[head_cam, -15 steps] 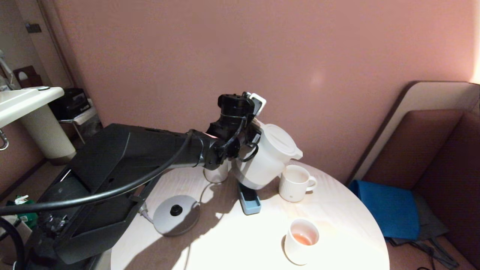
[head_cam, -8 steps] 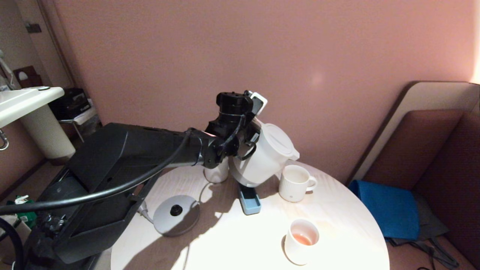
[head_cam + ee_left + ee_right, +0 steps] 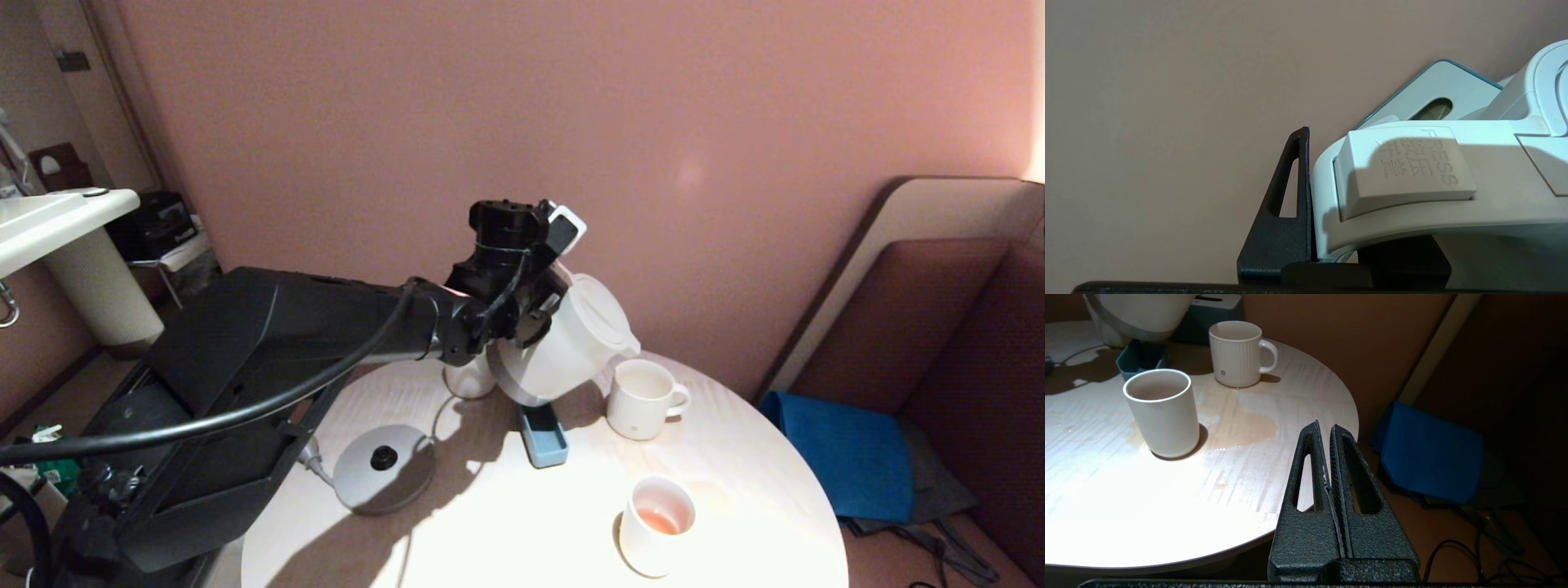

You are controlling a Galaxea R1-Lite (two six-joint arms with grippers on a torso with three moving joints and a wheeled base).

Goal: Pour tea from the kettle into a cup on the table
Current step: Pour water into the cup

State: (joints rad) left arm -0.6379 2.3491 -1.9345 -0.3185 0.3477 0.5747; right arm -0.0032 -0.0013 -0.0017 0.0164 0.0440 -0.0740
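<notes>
Nearest the robot, the right gripper (image 3: 1329,486) hangs parked off the rim of the round, pale wood-grain table (image 3: 735,490), its black fingers pressed together on nothing. Just inboard stands a smooth-walled white cup (image 3: 655,524) with a little pale orange-pink tea (image 3: 658,520) at the bottom, and a thin orange-tinted puddle (image 3: 1237,424) spreads on the wood beside it.

Further in, the ribbed white mug with a small loop handle (image 3: 644,399) stands upright — the target. The large cream-white electric kettle (image 3: 563,343) hangs above the table in the left gripper (image 3: 535,310), whose jaws are clamped on its squarish handle near the "PRESS" button (image 3: 1404,167). The kettle leans toward the mug, its long axis tipped over to the robot's right, and its short spout (image 3: 627,353) sits just above and just to the left of the mug's rim.

No stream is visible. Judging from that, the pour depends on the spout clearing the near rim as the tilt deepens; the left arm alone is placed for it.
</notes>
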